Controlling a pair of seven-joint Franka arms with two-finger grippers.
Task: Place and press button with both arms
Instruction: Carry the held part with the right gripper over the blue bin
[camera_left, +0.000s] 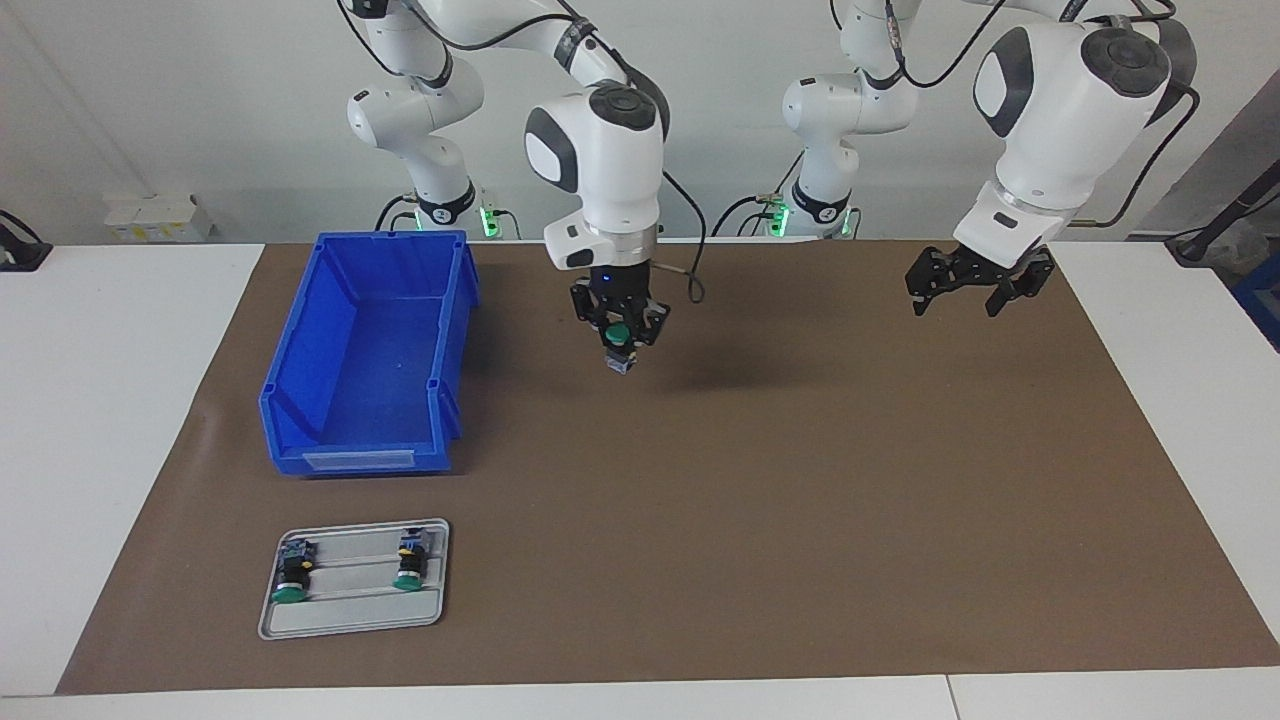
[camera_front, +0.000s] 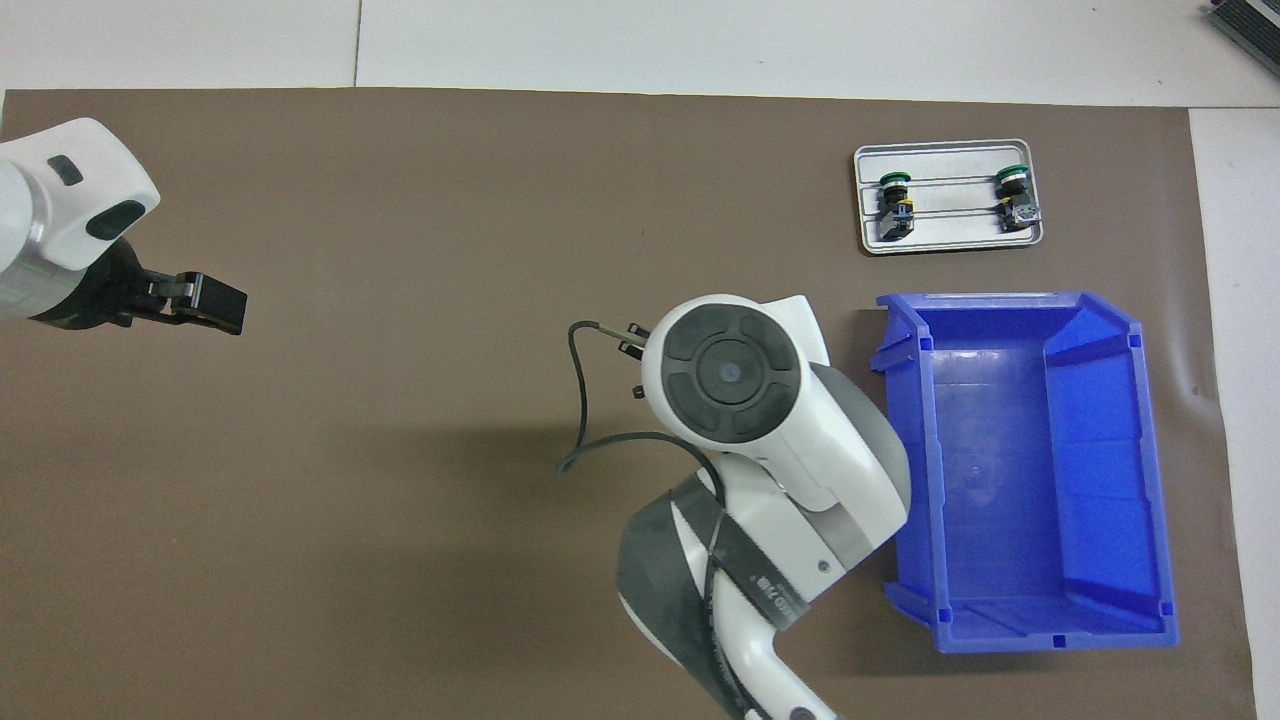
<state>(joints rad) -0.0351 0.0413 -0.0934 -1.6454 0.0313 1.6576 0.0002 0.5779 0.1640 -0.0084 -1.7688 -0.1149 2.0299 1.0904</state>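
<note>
My right gripper (camera_left: 620, 338) hangs over the brown mat (camera_left: 800, 500) beside the blue bin, toward the middle of the table. It is shut on a button (camera_left: 619, 350), green cap up and terminal block hanging below, held clear of the mat. In the overhead view the right arm's wrist (camera_front: 730, 375) hides this gripper and button. My left gripper (camera_left: 972, 285) is open and empty, raised over the mat at the left arm's end; it also shows in the overhead view (camera_front: 205, 300). Two more buttons (camera_left: 292, 575) (camera_left: 408, 565) lie in a grey tray (camera_left: 350, 615).
An empty blue bin (camera_left: 290, 360) stands on the mat at the right arm's end, also in the overhead view (camera_front: 1010, 300). The grey tray (camera_front: 950, 165) with its two buttons (camera_front: 893, 200) (camera_front: 1015, 195) lies farther from the robots than the bin.
</note>
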